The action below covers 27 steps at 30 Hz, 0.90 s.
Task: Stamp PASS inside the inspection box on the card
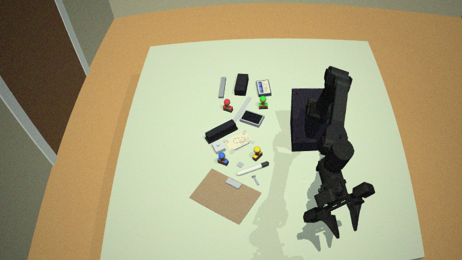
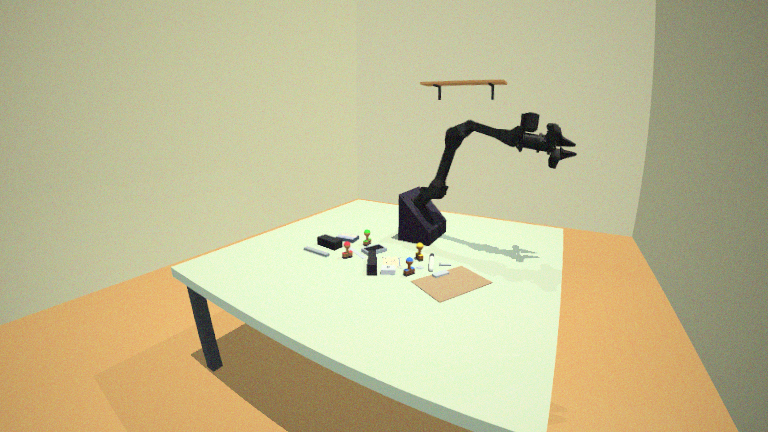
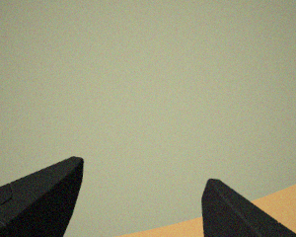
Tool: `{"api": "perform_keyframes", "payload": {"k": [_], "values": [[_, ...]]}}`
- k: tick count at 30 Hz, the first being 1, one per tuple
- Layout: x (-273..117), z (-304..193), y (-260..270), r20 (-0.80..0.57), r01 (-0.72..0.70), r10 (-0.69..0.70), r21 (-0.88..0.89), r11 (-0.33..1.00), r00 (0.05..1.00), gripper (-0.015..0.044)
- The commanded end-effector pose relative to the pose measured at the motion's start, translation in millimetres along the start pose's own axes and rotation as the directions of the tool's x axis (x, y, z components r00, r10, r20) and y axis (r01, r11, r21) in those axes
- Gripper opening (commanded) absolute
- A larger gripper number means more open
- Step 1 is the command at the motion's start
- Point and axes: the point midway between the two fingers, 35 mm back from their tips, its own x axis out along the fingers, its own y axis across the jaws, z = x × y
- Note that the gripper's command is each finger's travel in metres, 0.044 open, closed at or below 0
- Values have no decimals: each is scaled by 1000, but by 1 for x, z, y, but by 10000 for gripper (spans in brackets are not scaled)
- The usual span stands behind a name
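My gripper [image 1: 346, 233] [image 2: 576, 148] [image 3: 144, 180] is open and empty, high above the right front of the bench and well away from the stamps. Four stamps stand upright: red [image 1: 227, 104] [image 2: 347, 249], green [image 1: 263, 102] [image 2: 367, 236], yellow [image 1: 257, 152] [image 2: 419, 251] and blue [image 1: 222, 158] [image 2: 408, 266]. I cannot tell which one reads PASS. The dark ink pad [image 1: 252, 117] in a grey tray lies open between the green stamp and the card. The cream card [image 1: 234, 146] lies between the pad and the blue stamp; its fine marks are too small to read.
Two black blocks [image 1: 241, 83] [image 1: 221, 130], a grey bar [image 1: 222, 87], a pale strip [image 1: 242, 108], a blue-and-cream box [image 1: 263, 87], a grey block [image 1: 218, 147], a marker [image 1: 252, 168], a bolt [image 1: 255, 179] and a clipboard [image 1: 221, 199] [image 2: 453, 288] lie on the bench. A wall shelf [image 2: 464, 82] is behind.
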Motion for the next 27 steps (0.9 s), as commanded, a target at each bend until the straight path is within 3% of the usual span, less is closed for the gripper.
{"api": "perform_keyframes", "payload": {"k": [1,13,20,27], "values": [[5,-11,-55,-31,137,-139,-69,988,990,228],[-22,-16,-186,-68,424,-445,-208,882,893,228],[-81,-20,-300,-110,634,-689,-312,708,716,228],[-173,-17,-389,-136,783,-868,-383,491,478,228]]}}
